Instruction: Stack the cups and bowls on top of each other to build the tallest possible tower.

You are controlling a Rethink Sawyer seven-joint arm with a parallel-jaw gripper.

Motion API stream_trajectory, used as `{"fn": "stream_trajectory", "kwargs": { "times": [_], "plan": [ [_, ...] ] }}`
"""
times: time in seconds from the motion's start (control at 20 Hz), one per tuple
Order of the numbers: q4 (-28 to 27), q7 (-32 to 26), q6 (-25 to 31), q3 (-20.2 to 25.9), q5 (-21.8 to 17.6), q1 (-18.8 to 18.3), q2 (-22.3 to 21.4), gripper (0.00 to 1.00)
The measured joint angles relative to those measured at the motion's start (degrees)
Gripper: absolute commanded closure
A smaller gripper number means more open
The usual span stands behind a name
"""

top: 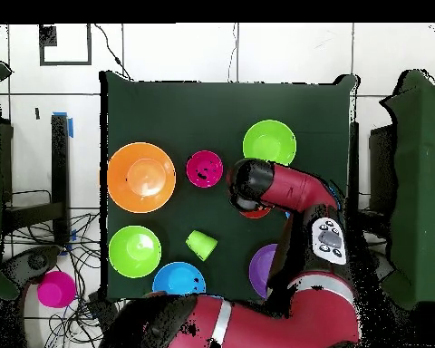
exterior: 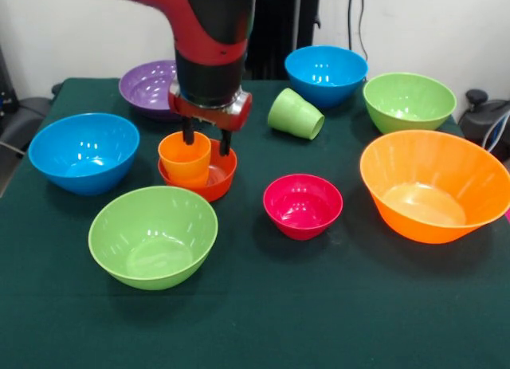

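Note:
The orange cup [exterior: 185, 158] stands upright inside the small red-orange bowl [exterior: 217, 183] at centre left. My gripper [exterior: 207, 139] hangs right over them, open: one finger sits at the cup's mouth and the other outside its right wall, above the bowl. The magenta bowl [exterior: 303, 206] stands alone on the cloth to the right, as the overhead view [top: 204, 169] also shows. The light green cup [exterior: 296, 114] lies on its side behind. In the overhead view the arm hides the orange cup and most of the red-orange bowl [top: 255, 214].
Around them on the green cloth stand a blue bowl [exterior: 84, 152] at left, a green bowl [exterior: 152, 235] in front, a purple bowl [exterior: 147, 86] and a blue bowl [exterior: 326, 72] at the back, and a green bowl [exterior: 409, 100] and the largest orange bowl [exterior: 434, 186] at right.

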Motion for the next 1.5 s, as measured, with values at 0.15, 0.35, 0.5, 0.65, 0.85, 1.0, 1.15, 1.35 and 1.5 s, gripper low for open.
{"fn": "stream_trajectory", "kwargs": {
  "times": [0.15,0.35,0.5,0.65,0.85,1.0,1.15,1.35,1.5],
  "plan": [
    [-0.09,0.00,2.46,-0.02,-0.01,0.63,-3.66,0.00],
    [-0.97,0.00,7.82,-0.28,-0.02,1.66,-9.18,0.00],
    [-1.94,0.00,11.37,-0.61,-0.04,2.22,-12.07,0.00],
    [-2.73,0.00,13.68,-0.79,-0.04,2.49,-14.89,0.00],
    [-2.49,0.00,12.48,-0.16,0.15,2.02,-16.95,0.00],
    [-1.35,0.00,8.53,1.35,1.06,1.19,-17.38,0.00],
    [0.60,0.00,3.26,3.12,1.67,0.49,-17.24,0.00],
    [3.23,0.00,-2.79,5.33,1.75,-0.27,-16.56,0.00],
    [4.64,0.00,-5.54,6.46,1.75,-0.45,-15.85,0.00]
  ]
}}
